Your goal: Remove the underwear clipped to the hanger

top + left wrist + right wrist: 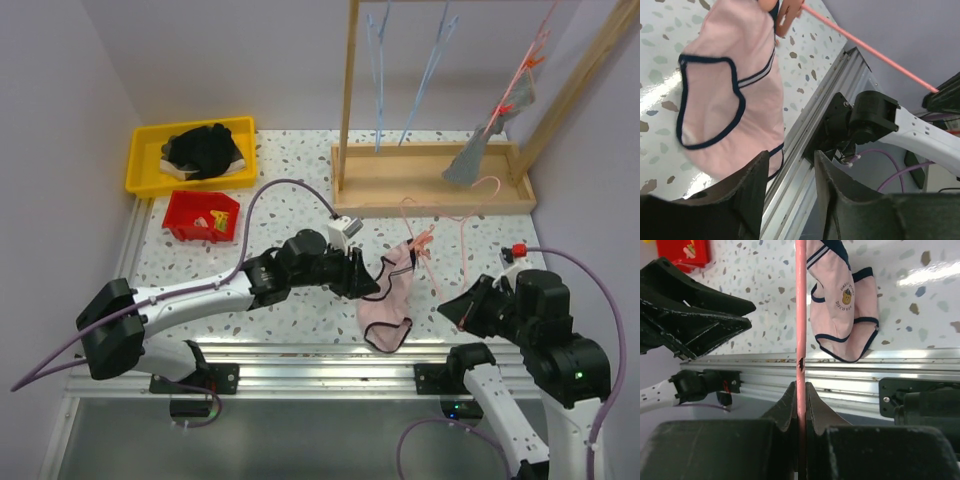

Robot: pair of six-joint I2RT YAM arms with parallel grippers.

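Though partly off-frame, pink briefs

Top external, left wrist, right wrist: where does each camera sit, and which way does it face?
Top external: above and behind the bases, looking down on the table; both arms show.
Left wrist: on the left hand, looking past its open fingers at the pink underwear and the table's near edge.
Right wrist: on the right hand, looking along the pink hanger it grips.
Shared: both wrist views show the underwear.

Pink briefs carry a round emblem; its lettering is too small to read.
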